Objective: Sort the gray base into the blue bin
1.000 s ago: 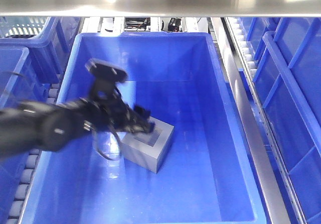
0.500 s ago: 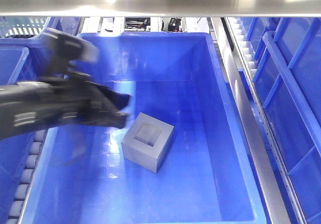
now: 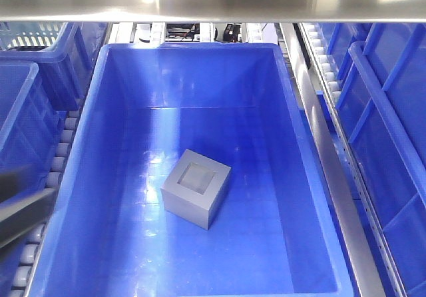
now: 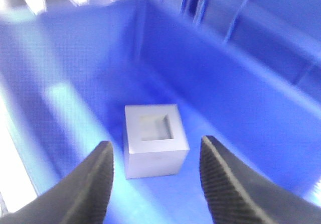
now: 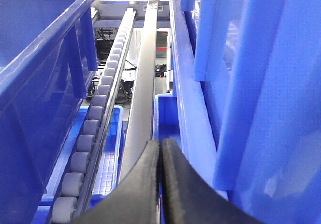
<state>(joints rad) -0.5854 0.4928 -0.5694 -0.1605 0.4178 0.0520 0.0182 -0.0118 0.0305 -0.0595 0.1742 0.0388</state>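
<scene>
Contents of the large deep bright-blue plastic bin (image 3: pixel 106 110) with smooth solid walls and thick rolled rim: one matte gray cube-like base (image 3: pixel 196 188), resting flat on the bin floor a little left of centre, turned slightly askew to the walls, its shallow square recess facing up. I read it as set down square on its bottom face, touching nothing but the floor and apart from every wall, so I judge the sorting step done. My left gripper (image 4: pixel 156 181) has drawn up and away from the gray base with both dark textured fingers (image 4: pixel 98 176) spread wide and nothing between them; the block shows in the gap below, untouched. In the front view only a blurred dark part of that arm (image 3: pixel 23 207) shows at the near left edge, outside the bin wall. My right gripper (image 5: pixel 161 184) is parked off to the right among other blue tubs, over a roller rail (image 5: pixel 103 103) and a metal channel (image 5: pixel 143 83), its two black fingers pressed together on nothing, presumably kept out of the working arm's way.
</scene>
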